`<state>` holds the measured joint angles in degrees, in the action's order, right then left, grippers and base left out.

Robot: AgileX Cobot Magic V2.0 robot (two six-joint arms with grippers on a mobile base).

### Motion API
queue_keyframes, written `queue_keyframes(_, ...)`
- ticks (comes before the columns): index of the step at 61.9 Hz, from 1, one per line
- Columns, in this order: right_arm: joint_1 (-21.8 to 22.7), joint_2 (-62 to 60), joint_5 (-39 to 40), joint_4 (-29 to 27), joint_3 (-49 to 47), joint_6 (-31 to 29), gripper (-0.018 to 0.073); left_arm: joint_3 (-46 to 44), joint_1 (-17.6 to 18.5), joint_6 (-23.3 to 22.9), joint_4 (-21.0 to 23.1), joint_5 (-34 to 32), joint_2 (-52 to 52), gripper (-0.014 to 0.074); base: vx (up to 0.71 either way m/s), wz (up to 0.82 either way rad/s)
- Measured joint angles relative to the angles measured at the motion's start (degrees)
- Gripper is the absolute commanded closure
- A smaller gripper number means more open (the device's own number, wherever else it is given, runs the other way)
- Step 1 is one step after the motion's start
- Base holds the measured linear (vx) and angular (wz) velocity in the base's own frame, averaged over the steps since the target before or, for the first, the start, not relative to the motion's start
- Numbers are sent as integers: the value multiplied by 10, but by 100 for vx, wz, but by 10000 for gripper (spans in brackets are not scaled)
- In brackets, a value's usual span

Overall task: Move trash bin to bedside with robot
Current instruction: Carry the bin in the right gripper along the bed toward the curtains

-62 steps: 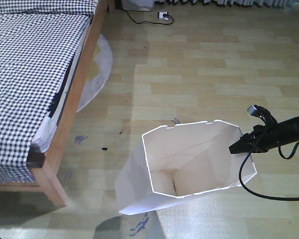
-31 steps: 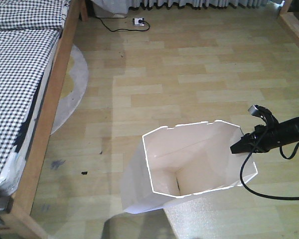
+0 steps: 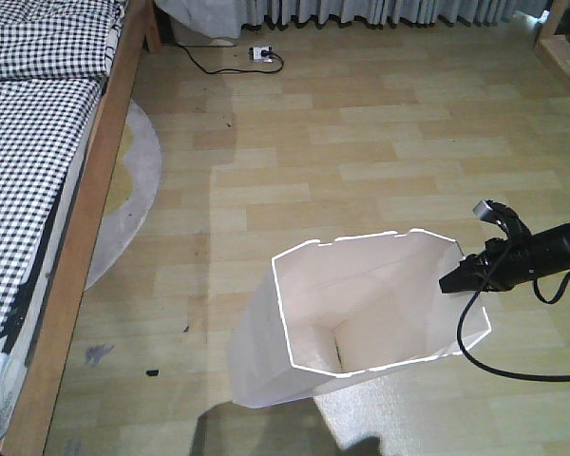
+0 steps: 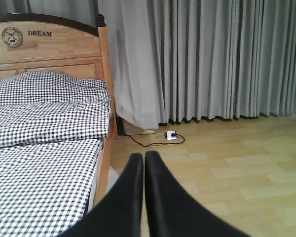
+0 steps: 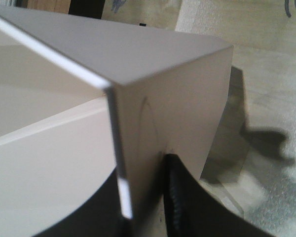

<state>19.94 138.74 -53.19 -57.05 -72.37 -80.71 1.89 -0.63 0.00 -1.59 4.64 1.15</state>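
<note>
**Bin held by its rim, out on the floor beside the bed**

In the front view we see the bin (image 3: pixel 380 294) on the wooden floor (image 3: pixel 380 142), mouth open to the camera and nothing inside. It sits to the right of the bed (image 3: pixel 28 190), well apart from it, with a strip of bare boards between the two. A grey rug (image 3: pixel 138 190) pokes out from under the bed's side rail.

Our right gripper (image 3: pixel 453 281) meets the bin at the right corner of its rim. The right wrist view shows the pinch: the thin white wall runs down between the two black fingers (image 5: pixel 175 197), one inside the bin (image 5: pixel 167 89) and one outside. A black cable (image 3: pixel 475 356) loops down from the right arm (image 3: pixel 551 249) past the bin's side.

Our left gripper (image 4: pixel 144 168) has its two black fingers pressed together with nothing between them. It points toward the checked bedding of the bed (image 4: pixel 44 163) and the grey curtains (image 4: pixel 212 59). A white power strip (image 3: pixel 260 54) lies on the floor by the curtains.
</note>
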Motion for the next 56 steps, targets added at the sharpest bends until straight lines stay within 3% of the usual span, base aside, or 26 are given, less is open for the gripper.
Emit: queue_keyframes(56,-1,0,-1,0,0,0,564,0,0,0,0,0,0,603,24,-1)
